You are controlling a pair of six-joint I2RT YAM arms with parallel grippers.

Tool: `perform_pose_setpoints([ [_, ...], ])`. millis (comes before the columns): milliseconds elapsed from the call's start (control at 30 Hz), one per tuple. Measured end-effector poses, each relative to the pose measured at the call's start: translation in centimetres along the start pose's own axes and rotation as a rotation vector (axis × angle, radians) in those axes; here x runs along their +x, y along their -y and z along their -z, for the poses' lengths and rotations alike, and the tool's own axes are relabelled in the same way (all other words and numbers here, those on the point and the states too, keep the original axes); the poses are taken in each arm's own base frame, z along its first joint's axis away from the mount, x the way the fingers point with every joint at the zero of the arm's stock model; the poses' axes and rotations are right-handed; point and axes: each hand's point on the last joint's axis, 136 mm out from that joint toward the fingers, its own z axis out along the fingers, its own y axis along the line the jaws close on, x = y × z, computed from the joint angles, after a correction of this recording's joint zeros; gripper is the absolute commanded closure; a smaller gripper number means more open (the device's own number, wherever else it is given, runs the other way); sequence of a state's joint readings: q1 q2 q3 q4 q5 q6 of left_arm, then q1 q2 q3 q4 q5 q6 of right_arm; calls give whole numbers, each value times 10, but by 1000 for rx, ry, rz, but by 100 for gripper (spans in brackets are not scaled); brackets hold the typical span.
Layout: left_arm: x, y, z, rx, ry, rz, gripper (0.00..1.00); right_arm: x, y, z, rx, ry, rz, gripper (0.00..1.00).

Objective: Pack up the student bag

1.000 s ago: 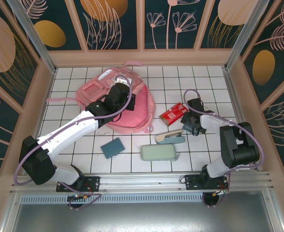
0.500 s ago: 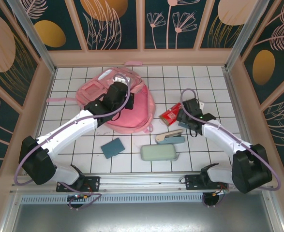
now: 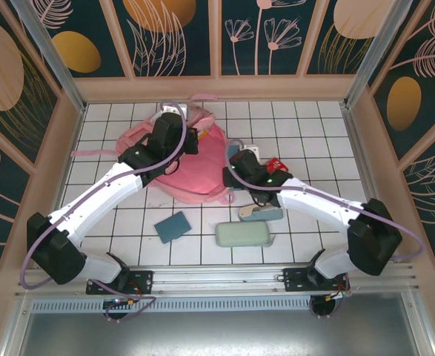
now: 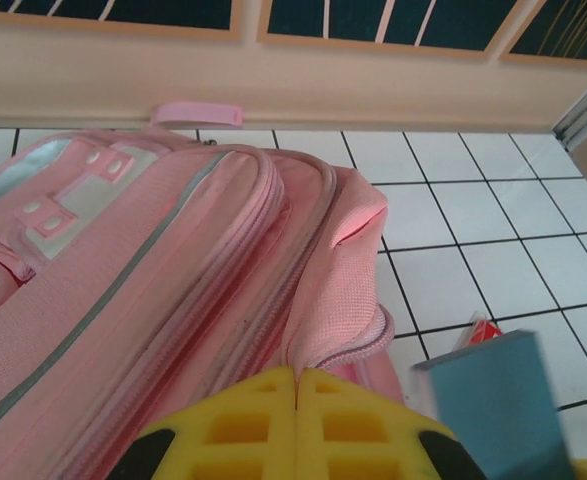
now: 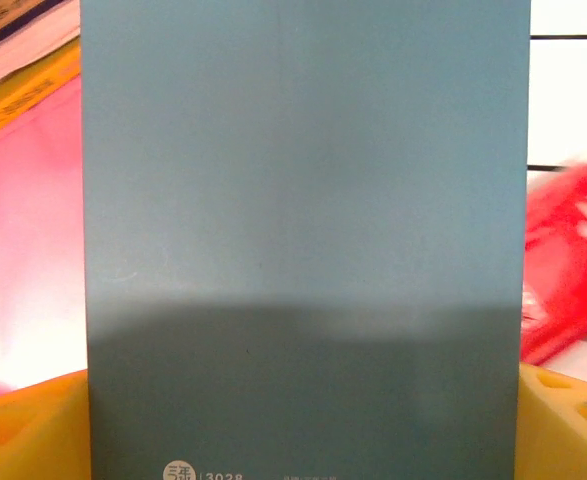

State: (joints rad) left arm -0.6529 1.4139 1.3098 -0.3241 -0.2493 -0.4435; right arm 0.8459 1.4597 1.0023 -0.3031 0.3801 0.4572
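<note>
Fingers, left arm (image 4: 235, 425): pressed together at student bag (image 4: 143, 290) zip edge; grip on fabric unconfirmed.
Fingers, right arm (image 5: 18, 430): clamped on teal notebook (image 5: 303, 230).
Bag position, top view: far left of table (image 3: 313, 119).
Progress: judged early; held notebook at bag's right edge, not inserted.
Outstanding: second notebook (image 3: 173, 226), green case (image 3: 243, 235), stapler-like item (image 3: 260, 213), red packet (image 3: 276, 165), all lying outside the bag.

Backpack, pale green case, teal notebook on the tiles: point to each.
Backpack (image 4: 143, 290): left wrist view, pink fabric beside the zip.
Pale green case (image 3: 243, 235): top view, lid centre.
Teal notebook (image 3: 173, 227): top view, cover centre.
</note>
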Motion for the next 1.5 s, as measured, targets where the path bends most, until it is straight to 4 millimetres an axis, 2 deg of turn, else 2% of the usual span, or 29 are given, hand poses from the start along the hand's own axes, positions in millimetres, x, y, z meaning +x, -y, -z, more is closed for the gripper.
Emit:
perform_pose_setpoints([
  [167,-18,3,2,-5,18,18,100,-1,-39,-24,-65,-16,47,16],
  [233,-19,5,0,0,14,23,100,-5,-52,-34,-92,-16,49,16],
  [533,-16,8,-3,21,-3,58,100,-41,-115,-69,-227,30,44,16],
  [700,-23,3,-3,14,13,82,100,-57,-135,-93,-260,56,23,16],
  [867,-24,5,-3,20,15,87,100,-62,-139,-116,-286,48,-31,15],
  [933,-24,5,-3,21,16,87,100,-65,-140,-123,-297,45,-57,3],
  [967,-25,5,-3,21,17,87,100,-66,-141,-126,-302,44,-64,1],
  [1167,-26,4,-3,17,25,88,100,-74,-144,-129,-330,71,-99,1],
  [1267,-23,6,-3,19,15,84,100,-65,-138,-127,-339,69,-109,1],
  [1400,-16,8,-4,21,-1,75,100,-41,-119,-116,-344,35,-125,1],
  [1500,-15,8,-4,20,-4,74,100,-29,-106,-109,-356,13,-149,6],
])
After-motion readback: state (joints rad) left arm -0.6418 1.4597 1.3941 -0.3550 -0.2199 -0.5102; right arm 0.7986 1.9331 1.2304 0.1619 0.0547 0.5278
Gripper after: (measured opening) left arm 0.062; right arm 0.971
